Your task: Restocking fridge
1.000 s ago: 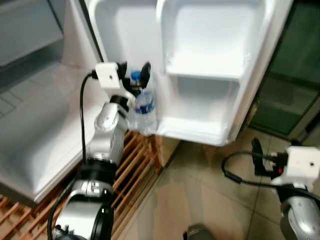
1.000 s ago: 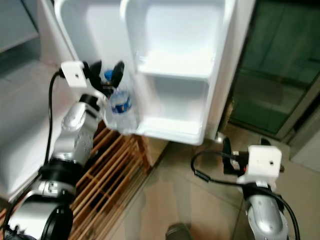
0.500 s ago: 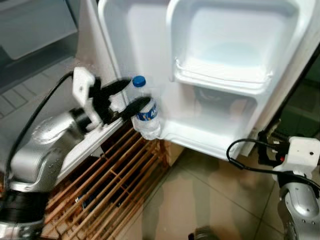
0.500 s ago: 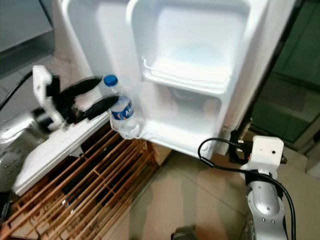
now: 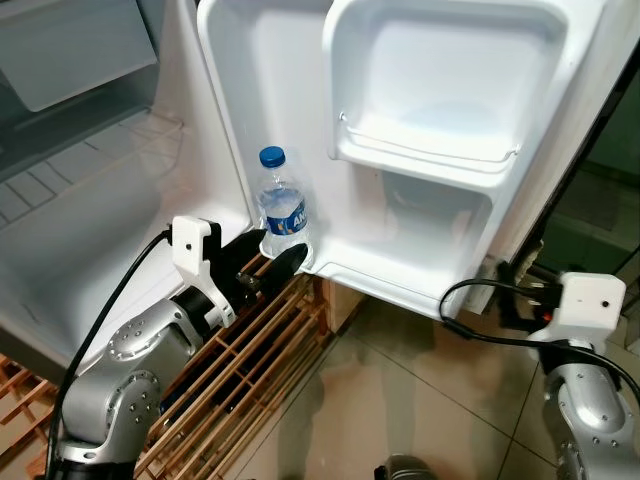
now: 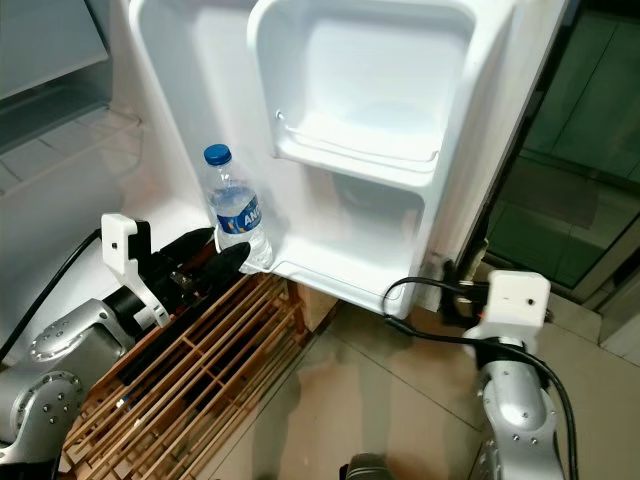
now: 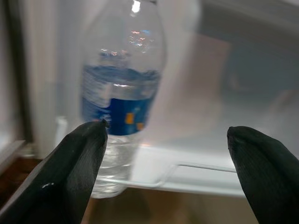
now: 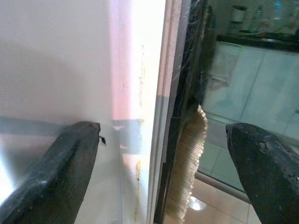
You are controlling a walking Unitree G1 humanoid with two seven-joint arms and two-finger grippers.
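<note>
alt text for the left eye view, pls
A water bottle with a blue cap stands upright in the bottom shelf of an open white fridge door, and the robot's left gripper sits open just below and in front of it. The right gripper hangs low near the door's outer edge, above the tiled floor.

Wooden slat rack [image 5: 235,375] on floor below, beige floor tiles [image 5: 400,400] at front, dark glass door [image 6: 580,190] to right.
</note>
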